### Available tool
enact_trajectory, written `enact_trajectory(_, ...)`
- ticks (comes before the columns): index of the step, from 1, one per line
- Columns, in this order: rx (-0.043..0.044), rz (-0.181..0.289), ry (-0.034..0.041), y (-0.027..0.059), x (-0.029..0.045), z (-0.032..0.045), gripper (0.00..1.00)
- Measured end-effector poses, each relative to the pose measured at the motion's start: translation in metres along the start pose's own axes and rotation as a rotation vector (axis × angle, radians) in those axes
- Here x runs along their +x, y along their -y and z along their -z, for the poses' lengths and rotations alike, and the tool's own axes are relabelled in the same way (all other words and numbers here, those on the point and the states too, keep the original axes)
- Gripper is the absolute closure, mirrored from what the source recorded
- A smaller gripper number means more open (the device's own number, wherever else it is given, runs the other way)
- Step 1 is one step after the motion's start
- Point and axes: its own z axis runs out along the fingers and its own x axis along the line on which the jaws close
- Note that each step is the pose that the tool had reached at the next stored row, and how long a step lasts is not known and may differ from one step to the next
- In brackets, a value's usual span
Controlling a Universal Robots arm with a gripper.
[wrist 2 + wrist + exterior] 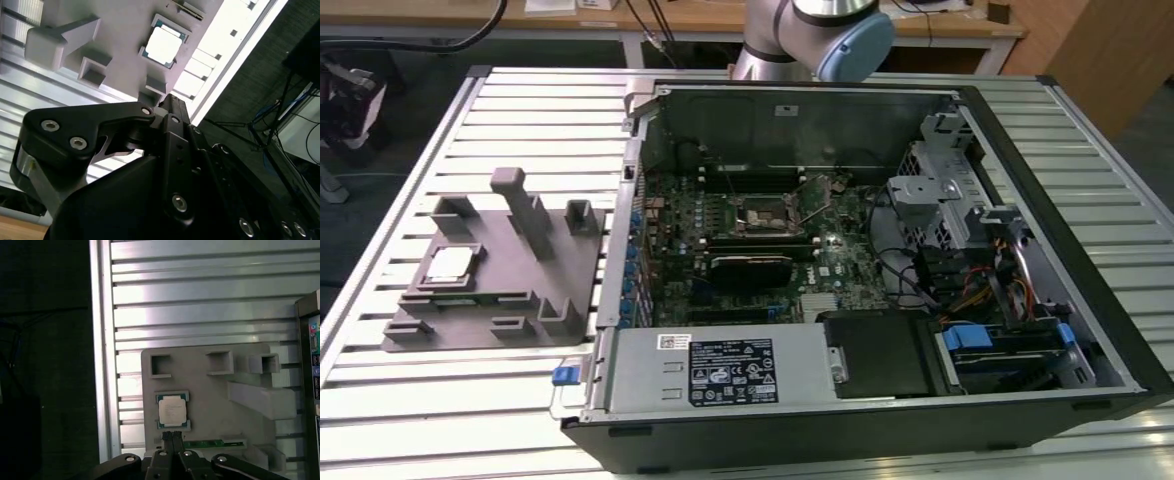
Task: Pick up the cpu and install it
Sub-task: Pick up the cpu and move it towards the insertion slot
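Closed gripper [173, 436] holds nothing (fingers pressed together). Straight ahead of its tips lies cpu [173, 410], flat in grey holder [215, 400].

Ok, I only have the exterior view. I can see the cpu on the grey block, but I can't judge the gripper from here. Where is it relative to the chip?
Observer: In the first wrist view the gripper is over the grey block, its tips just short of the cpu and not touching it.
Operator: Open or shut?
Observer: The fingers are together, with nothing between them.
Operator: Anything close to the chip?
Observer: A thin green strip lies in a slot of the block, right beside the cpu's recess.
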Motion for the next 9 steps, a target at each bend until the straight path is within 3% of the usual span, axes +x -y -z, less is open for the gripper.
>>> enact_trajectory(4,-0.0001,0.0,0.0,0.0005,-0.0001,-0.0036,0.83)
enact_trajectory(9,0.0,0.015,-0.0005,0.0016,-0.0002,-0.0101,0.59)
